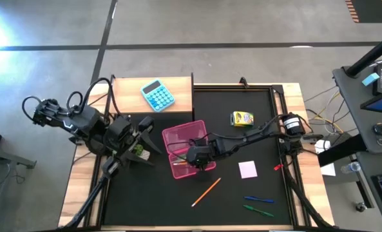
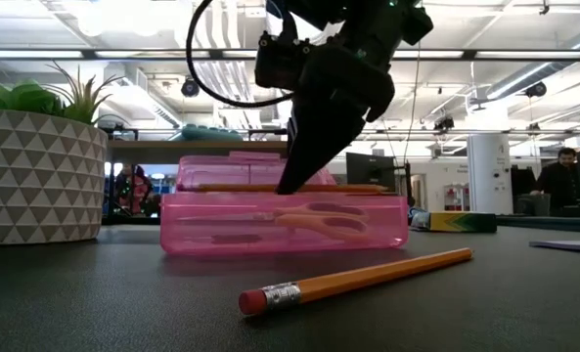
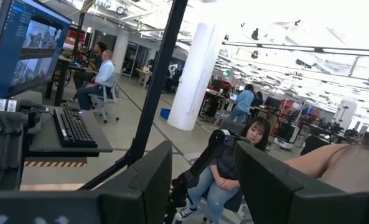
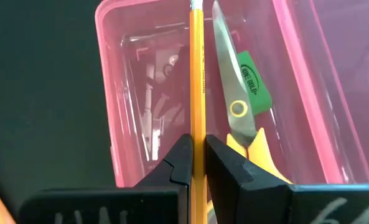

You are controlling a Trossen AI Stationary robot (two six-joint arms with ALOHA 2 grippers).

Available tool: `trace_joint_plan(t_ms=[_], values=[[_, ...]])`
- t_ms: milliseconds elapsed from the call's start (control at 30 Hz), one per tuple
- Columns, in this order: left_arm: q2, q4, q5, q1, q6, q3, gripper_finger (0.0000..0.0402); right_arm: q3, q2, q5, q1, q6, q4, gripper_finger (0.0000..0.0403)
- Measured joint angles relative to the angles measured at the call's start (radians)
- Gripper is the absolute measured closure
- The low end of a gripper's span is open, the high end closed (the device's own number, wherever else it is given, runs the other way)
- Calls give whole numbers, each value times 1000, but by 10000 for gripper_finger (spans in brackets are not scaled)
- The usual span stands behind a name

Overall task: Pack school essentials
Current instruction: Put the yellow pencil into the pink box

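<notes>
On the black-matted table (image 1: 255,154), the right tool (image 4: 197,163) is clenched on an orange pencil (image 4: 198,81) over the open pink case (image 1: 178,136), scissors (image 4: 237,106) already inside. A second pencil (image 2: 358,281) lies loose nearby. The left tool (image 1: 123,154) waits by the plant (image 2: 35,166); I cannot tell its grip. People sit at desks beyond.

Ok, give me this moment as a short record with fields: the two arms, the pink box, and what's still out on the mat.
right gripper: shut on an orange pencil, held over the open pink box
left gripper: parked by the table's left edge, holding nothing visible
in box: yellow-handled scissors, green eraser
on mat: second orange pencil, pale pink note pad, crayon box, blue pen, green pen
set aside: calculator, potted plant
</notes>
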Motion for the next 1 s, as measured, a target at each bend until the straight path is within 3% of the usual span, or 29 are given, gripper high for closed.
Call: trace_joint_plan(t_ms=[333, 767, 1000], values=[[0, -1, 0, 0, -3, -1, 244, 0, 51, -49, 1, 25, 40, 372], [0, -7, 0, 0, -6, -2, 244, 0, 10, -42, 2, 118, 5, 260], [0, -6, 0, 0, -6, -24, 244, 0, -88, -46, 63, 196, -82, 245]])
